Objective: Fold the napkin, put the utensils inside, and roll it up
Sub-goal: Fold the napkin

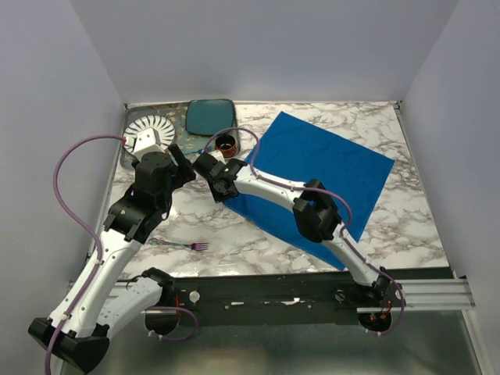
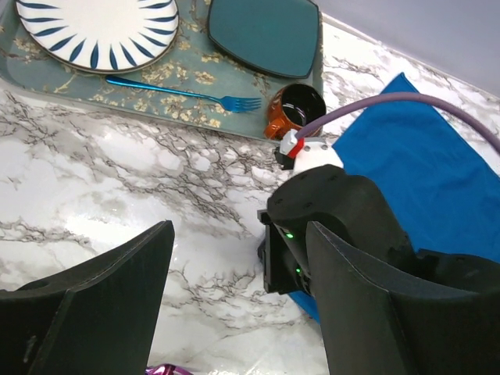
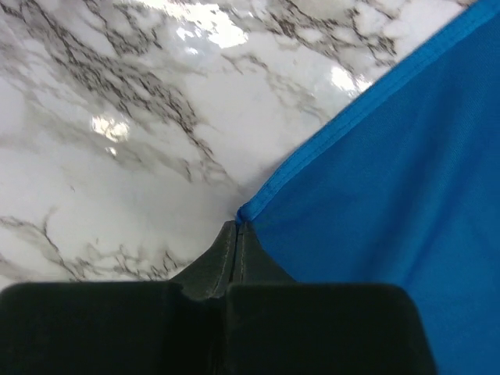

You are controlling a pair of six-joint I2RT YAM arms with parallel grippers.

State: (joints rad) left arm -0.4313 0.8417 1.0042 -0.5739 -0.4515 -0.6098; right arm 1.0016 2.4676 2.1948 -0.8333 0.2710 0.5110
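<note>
Item: blue napkin (image 1: 320, 176), one layer, spread flat as a diamond across the centre and right of the marble worktop (image 1: 406, 211), no fold visible. Right end effector (image 3: 236, 234): fingers together, pinched on the napkin's left corner, low against the worktop. Left end effector (image 2: 238, 234): fingers wide apart, holding nothing, poised above bare marble just left of that corner. Iridescent fork (image 1: 187, 246): flat on the worktop at lower left of the overhead frame, well apart from the cloth. Upper left: floral tray (image 2: 156, 105) bearing a striped white plate (image 2: 98, 27), a dark teal plate (image 2: 266, 35) and a blue fork (image 2: 187, 94), with a brown mug (image 2: 301, 105) at the tray's right end, close to the napkin. Progress: first step only. The corner grip reads as the start of the fold; folding, loading of the fork and rolling all remain to be done.
</note>
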